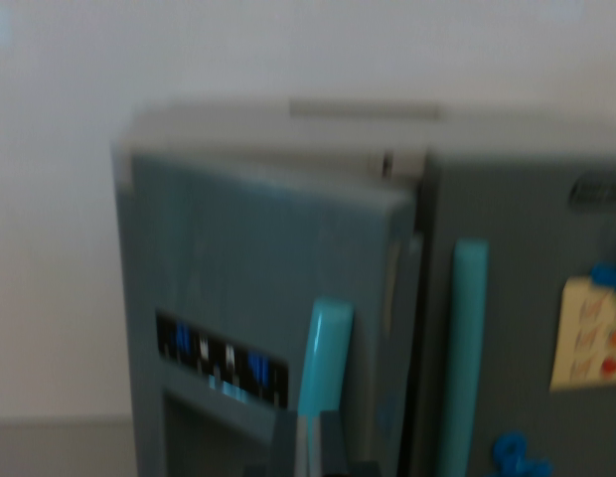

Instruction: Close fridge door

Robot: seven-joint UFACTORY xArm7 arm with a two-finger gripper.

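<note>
The fridge [387, 298] filled the centre and right of the blurred frame, a grey toy-like unit with two doors. The left door [258, 308] stood slightly ajar: its right edge sat forward of the cabinet, and a dark gap showed between it and the right door [537, 298]. The right door lay flush with the cabinet.

Each door carried an upright teal handle. The left handle [323, 358] ran along the left door's right edge, lower centre of the frame. The right handle [464, 348] stood just beside the gap, on the right door's left edge.

A dark panel [222, 372] with blue marks sat on the left door, with a recess below it. A pale note [589, 346] with reddish marks was fixed at the right edge of the frame, and a blue shape [515, 457] lay below it, near the bottom.

The gripper [310, 452] appeared only as dark parts at the bottom centre, directly below the left handle. Whether its fingers were spread or pressed together could not be told.

A pale wall [60, 199] filled the background on the left.
</note>
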